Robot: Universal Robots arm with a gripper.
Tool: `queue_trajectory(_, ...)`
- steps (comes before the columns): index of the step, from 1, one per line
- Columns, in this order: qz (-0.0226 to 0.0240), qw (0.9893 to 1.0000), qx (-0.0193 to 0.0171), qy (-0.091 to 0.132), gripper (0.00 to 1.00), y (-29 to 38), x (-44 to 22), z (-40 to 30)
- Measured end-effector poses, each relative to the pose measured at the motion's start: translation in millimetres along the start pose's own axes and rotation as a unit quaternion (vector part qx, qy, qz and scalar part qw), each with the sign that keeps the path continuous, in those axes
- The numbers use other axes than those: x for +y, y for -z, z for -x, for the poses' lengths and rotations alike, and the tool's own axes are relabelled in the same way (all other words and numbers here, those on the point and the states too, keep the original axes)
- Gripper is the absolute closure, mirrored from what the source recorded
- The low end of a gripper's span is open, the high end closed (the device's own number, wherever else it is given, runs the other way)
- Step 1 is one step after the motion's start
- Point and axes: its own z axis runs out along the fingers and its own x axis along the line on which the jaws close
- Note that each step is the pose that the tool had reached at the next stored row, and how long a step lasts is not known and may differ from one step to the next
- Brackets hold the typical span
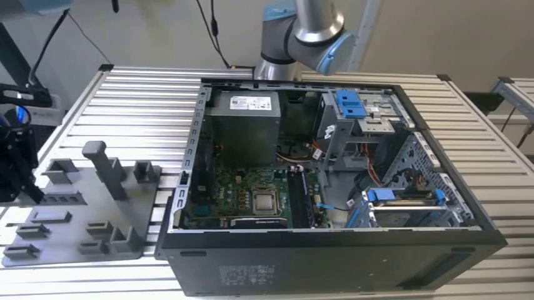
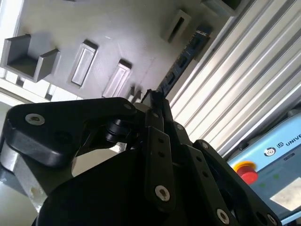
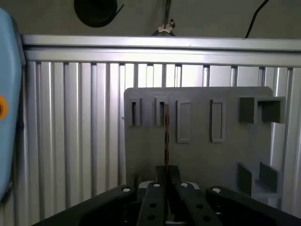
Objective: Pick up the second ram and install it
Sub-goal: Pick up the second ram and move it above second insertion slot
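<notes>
Near end of the second ram (image 2: 184,56) hidden between the clamped fingers (image 2: 157,136) of the gripper (image 2: 154,96) in both wrist views. Edge-on in the first wrist view, chips not discernible. Gripper body cut off by the exterior view's left edge.

Silver arm (image 1: 311,19) with light-blue joint caps (image 1: 341,53); black, screw-studded end effector (image 3: 167,170).

Robotics lab bench, ribbed aluminium table (image 1: 109,106), opened computer case (image 1: 334,262), grey fixture tray (image 1: 84,187), robot arm (image 1: 304,31), hanging cables (image 1: 210,25)
</notes>
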Motion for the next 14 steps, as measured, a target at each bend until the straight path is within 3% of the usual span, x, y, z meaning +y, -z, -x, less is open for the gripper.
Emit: queue_trajectory(14, 0.0000, 1.0000, 0.0000, 0.000, 0.86, 36.2, -0.3, -0.1)
